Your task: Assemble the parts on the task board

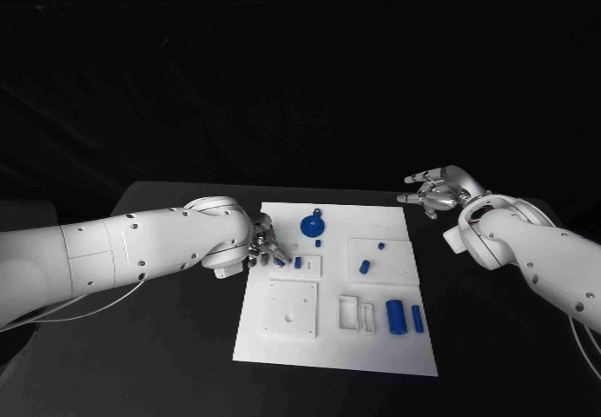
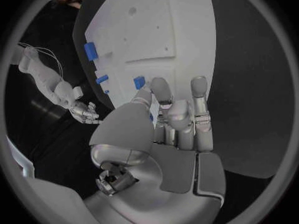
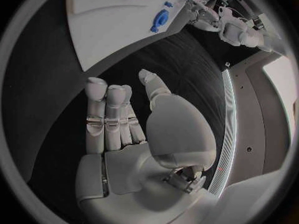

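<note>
The white task board (image 1: 336, 347) lies in the middle of the table. My left hand (image 1: 263, 247) is over its left edge, and the thumb and fingers pinch a small blue part (image 2: 139, 81). A round blue part (image 1: 313, 228) lies at the board's far end, with two small blue pegs (image 1: 365, 266) to its right. A blue cylinder (image 1: 396, 314) and a blue bar (image 1: 417, 319) lie side by side near the right front. My right hand (image 1: 439, 189) hangs off the board beyond its far right corner, with its fingers apart and nothing in them.
Raised white blocks sit on the board: a square one (image 1: 292, 308) at the left front and a slotted one (image 1: 356, 314) beside it. Black table (image 1: 501, 347) lies on both sides of the board.
</note>
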Available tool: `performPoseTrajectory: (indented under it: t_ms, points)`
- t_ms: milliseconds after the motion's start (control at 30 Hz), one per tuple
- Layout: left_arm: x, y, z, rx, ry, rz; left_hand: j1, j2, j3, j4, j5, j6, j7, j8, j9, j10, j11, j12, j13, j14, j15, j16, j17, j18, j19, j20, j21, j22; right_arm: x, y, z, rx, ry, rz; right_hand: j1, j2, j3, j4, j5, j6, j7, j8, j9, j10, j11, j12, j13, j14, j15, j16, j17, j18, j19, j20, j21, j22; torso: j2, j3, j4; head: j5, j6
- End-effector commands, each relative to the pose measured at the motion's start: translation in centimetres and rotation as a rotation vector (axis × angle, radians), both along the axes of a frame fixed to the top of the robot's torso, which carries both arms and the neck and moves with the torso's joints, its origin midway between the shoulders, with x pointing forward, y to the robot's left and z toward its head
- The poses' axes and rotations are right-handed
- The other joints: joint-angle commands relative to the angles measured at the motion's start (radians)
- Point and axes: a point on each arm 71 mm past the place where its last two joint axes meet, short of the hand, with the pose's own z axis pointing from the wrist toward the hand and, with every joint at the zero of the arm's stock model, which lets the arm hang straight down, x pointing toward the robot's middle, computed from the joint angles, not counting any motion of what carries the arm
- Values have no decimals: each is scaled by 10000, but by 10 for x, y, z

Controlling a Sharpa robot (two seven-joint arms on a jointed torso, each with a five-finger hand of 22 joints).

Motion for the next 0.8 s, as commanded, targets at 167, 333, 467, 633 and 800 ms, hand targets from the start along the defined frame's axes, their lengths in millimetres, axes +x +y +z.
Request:
performPoseTrajectory:
  t_ms: [167, 333, 467, 633, 800]
  points:
    - [-1, -1, -2, 346, -53, -294, 137, -8, 42, 19, 20, 88, -66, 47, 5, 451, -52, 48, -38, 66, 25, -33, 19, 170, -12, 67, 69, 180, 0, 1, -1, -13, 59, 145, -91, 38, 31, 7, 54, -39, 13, -51, -8, -32, -24, 22, 10, -54, -34, -22, -14, 120, 42, -7, -8, 566, 3, 0, 1, -4, -8]
    - [-1, 0, -2, 453, 21, -434, 136, -5, 43, 23, 21, 88, -64, 46, 4, 452, -47, 49, -48, 59, 29, -40, 9, 176, -18, 77, 68, 179, 0, 1, -1, -16, 64, 137, -117, 52, 13, -4, 53, -28, 11, -50, -7, -32, -24, 24, 17, -52, -36, -22, -14, 119, 48, -10, -17, 565, 8, -4, 1, -10, -21]
    - [-1, 0, -2, 508, 39, -481, 152, -10, 46, 14, 20, 94, -66, 46, -2, 453, -48, 53, -66, 60, 30, -37, 23, 190, -24, 96, 69, 181, 0, 1, -1, -16, 68, 138, -117, 52, 13, -4, 53, -28, 11, -50, -7, -32, -24, 24, 17, -52, -36, -22, -14, 119, 48, -10, -17, 565, 1, 4, 4, -8, -34]
    - [-2, 0, -3, 549, 105, -551, 165, -11, 50, 5, 25, 98, -66, 45, -6, 453, -48, 58, -79, 61, 31, -37, 28, 204, -25, 109, 70, 180, 0, 1, -1, -18, 72, 134, -117, 52, 13, -4, 53, -28, 11, -50, -7, -32, -24, 24, 17, -52, -36, -22, -14, 119, 48, -10, -17, 565, 2, -2, 6, -15, -51]
    - [-3, -1, -3, 552, 161, -605, 170, -3, 56, 1, 24, 101, -64, 42, -14, 453, -48, 72, -105, 66, 34, -30, 47, 229, -26, 135, 76, 181, 0, 0, -1, -19, 75, 130, -117, 52, 13, -4, 53, -28, 11, -50, -7, -32, -24, 24, 17, -52, -36, -22, -14, 119, 48, -10, -17, 565, 2, 3, -3, -17, -58]
